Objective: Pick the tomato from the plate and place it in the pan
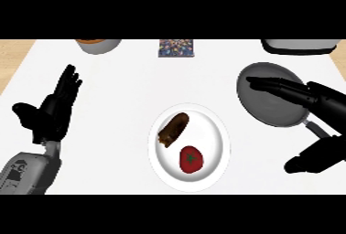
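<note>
- Your tomato (191, 159) is still on the plate (208, 132), at its near end; red, with a green stem spot; nothing touches it
- A brown sausage-like piece (174, 129) lies on the same plate, just beyond the tomato
- The pan (267, 112) sits right of the plate, handle toward you
- Your right hand (319, 98) is above the pan, fingers straight and spread wide from the thumb; it holds nothing
- Your left hand (51, 107) rests at the left, flat and open, fingers up; empty
- Far edge: a bowl (98, 45), a patterned box (177, 48), a white appliance (297, 45)
</note>
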You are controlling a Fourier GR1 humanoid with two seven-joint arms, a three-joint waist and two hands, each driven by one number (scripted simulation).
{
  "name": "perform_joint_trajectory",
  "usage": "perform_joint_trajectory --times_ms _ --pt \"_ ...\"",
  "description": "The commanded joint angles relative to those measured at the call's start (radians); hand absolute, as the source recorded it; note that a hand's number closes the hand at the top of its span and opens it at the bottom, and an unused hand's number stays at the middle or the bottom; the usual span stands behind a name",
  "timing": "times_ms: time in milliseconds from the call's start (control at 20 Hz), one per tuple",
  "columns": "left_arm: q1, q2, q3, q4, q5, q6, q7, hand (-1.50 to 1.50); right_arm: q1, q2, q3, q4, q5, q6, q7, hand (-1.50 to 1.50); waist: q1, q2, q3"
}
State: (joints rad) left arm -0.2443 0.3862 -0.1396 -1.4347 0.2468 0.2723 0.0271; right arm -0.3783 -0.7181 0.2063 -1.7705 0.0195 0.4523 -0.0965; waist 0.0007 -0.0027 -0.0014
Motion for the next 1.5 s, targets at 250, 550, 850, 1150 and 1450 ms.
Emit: perform_joint_trajectory --times_ms 250,550,850,1150,1450 --pt "0.045 -0.030 0.012 -0.091 -0.071 0.006 0.038 0.00 -0.128 0.163 0.041 -0.109 0.060 0.053 0.279 -1.50 0.003 0.001 0.001" --pt "0.021 -0.071 0.023 -0.028 -0.090 0.004 0.023 0.00 -0.150 0.261 0.100 -0.151 -0.024 0.140 0.390 -1.50 -0.002 0.000 0.001" --pt "0.059 -0.023 0.107 -0.030 -0.040 -0.111 0.002 0.00 -0.039 0.287 0.153 -0.246 0.086 0.166 0.448 -1.50 -0.002 0.001 0.001" --pt "0.000 -0.071 0.096 -0.066 -0.096 -0.078 0.087 0.00 -0.077 0.398 0.163 -0.202 0.159 0.187 0.576 -1.50 0.000 0.002 0.001" --pt "0.054 -0.100 0.095 -0.087 -0.132 -0.091 0.051 0.00 -0.059 0.403 0.152 -0.072 0.315 0.190 0.450 -1.50 0.004 0.003 0.002"
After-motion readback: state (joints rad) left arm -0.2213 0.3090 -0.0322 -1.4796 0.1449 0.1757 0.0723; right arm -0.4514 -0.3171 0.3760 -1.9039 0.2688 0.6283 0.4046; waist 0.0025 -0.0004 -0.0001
